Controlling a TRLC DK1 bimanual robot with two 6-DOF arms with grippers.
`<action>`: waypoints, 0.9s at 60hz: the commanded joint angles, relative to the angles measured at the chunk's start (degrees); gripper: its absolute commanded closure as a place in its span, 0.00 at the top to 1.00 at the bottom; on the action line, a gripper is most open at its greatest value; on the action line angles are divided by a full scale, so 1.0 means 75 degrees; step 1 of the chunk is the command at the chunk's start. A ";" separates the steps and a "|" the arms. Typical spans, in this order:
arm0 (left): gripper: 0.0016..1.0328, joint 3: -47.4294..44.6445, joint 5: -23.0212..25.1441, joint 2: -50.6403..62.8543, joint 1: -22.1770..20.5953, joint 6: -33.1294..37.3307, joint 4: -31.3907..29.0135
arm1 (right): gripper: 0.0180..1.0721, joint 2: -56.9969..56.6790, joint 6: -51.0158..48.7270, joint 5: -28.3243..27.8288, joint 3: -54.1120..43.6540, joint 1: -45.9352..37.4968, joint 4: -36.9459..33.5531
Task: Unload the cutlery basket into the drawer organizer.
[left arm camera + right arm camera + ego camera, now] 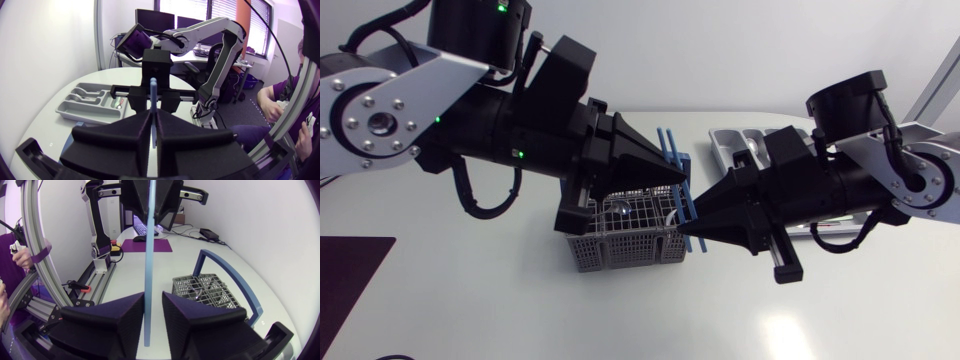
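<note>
My left gripper (678,180) is shut on two thin blue sticks and holds them in the air above the grey wire cutlery basket (620,240). My right gripper (686,232) meets it tip to tip from the other side. In the right wrist view a blue stick (149,240) runs from the left gripper (152,210) down between my right gripper (152,300) fingers; it lies against one finger with a gap to the other. The left wrist view shows a stick (153,95) clamped in the left gripper (153,120). The grey drawer organizer (720,140) lies behind my right arm.
The basket (205,287) has a blue arched handle (235,272) standing up beside my right gripper, and shiny metal cutlery (620,208) inside. A dark purple mat (350,270) lies at the table's front left. The organizer (80,115) holds a few small items.
</note>
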 commanded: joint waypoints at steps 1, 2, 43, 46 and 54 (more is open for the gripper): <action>0.03 0.0252 0.0206 0.0167 0.0050 -0.0190 0.0078 | 0.08 0.0153 0.0134 0.0090 -0.0012 0.0094 0.0124; 0.03 0.0252 0.0218 0.0167 0.0061 -0.0190 0.0078 | 0.05 0.0153 0.0134 0.0090 -0.0024 0.0094 0.0135; 0.59 0.0275 0.0358 0.0190 0.0389 -0.0284 0.0090 | 0.05 -0.0011 0.0099 0.0266 -0.0223 0.0234 0.0170; 0.72 0.0287 0.0358 0.0190 0.0425 -0.0342 0.0090 | 0.05 -0.0022 0.0111 0.0278 -0.0223 0.0246 0.0170; 0.92 0.0240 0.0347 0.0143 0.0483 -0.0377 0.0090 | 0.05 -0.0011 0.0099 0.0371 -0.0282 0.0305 0.0170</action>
